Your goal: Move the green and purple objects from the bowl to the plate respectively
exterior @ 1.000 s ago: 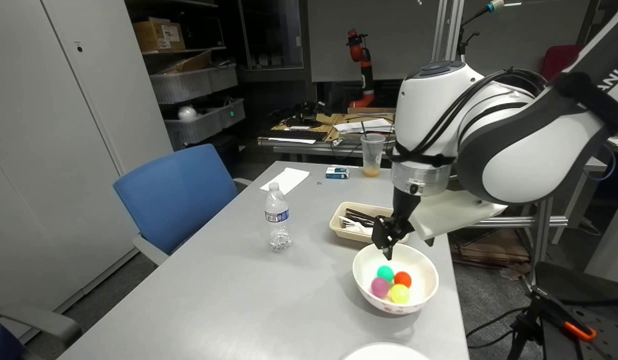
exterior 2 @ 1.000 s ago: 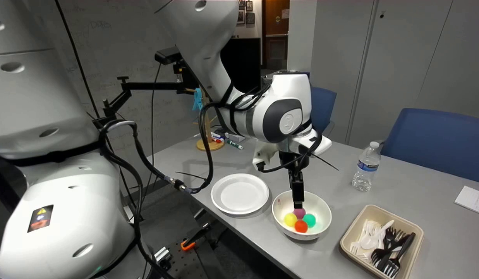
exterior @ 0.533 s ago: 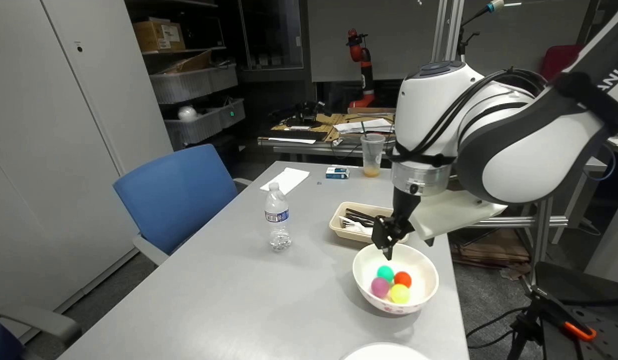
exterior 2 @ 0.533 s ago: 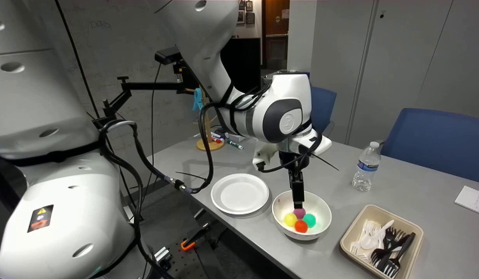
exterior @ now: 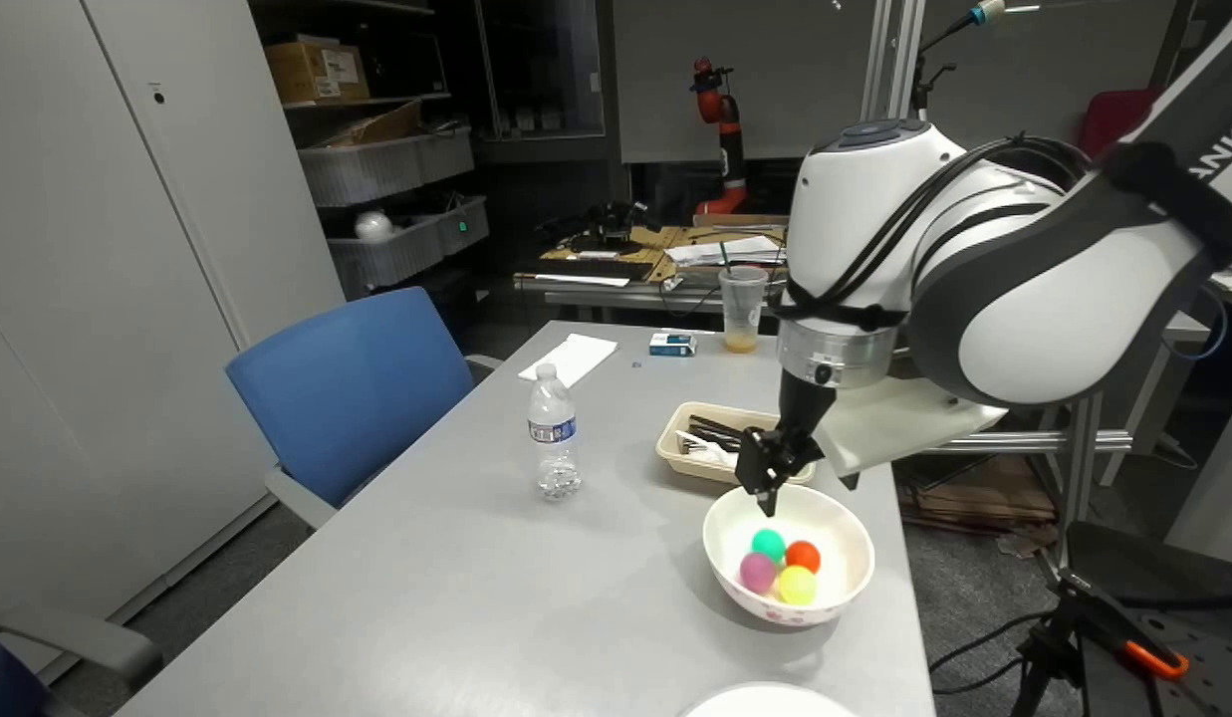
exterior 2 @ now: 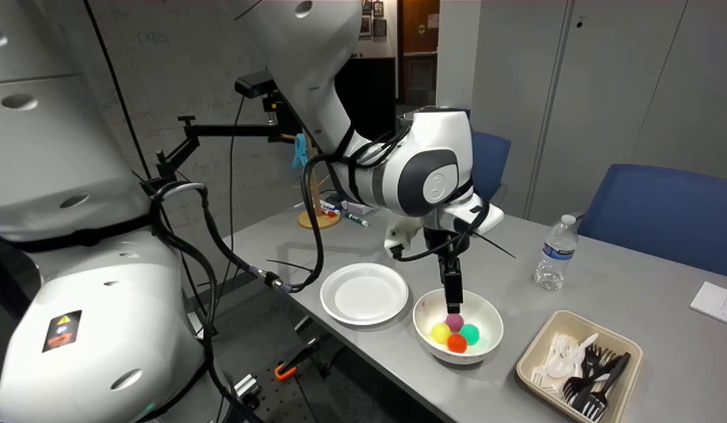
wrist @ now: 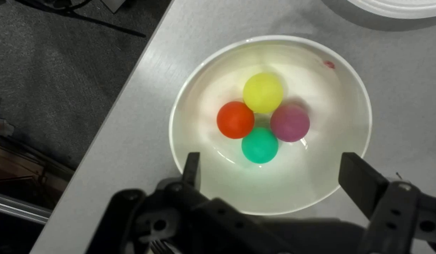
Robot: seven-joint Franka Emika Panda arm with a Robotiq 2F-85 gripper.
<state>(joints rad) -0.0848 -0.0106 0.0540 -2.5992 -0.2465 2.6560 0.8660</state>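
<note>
The black two-fingered hand (wrist: 270,165) hangs over a round, glossy white bowl (wrist: 330,151), released, its fingers (wrist: 360,183) spread wide to the left and right in the wrist view and pointing downward in both exterior views. The bowl stands upright on the smooth grey tabletop (exterior 2: 633,294), mouth facing up. Inside it, in the wrist view, the matte bright green ball (wrist: 260,145) lies at the near side of the cluster and the matte magenta-purple ball (wrist: 290,123) at the right, the two appearing to touch; both are evenly round, equally long along every axis. A yellow ball (wrist: 263,93) sits at the far side and an orange-red ball (wrist: 235,120) at the left. In an exterior view, the flat round white plate (exterior 2: 364,294) lies face up just left of the bowl and slightly farther, while a beige rectangular tray (exterior 2: 566,322) of white and black cutlery (exterior 2: 559,368) stands to the bowl's right, nearer.
</note>
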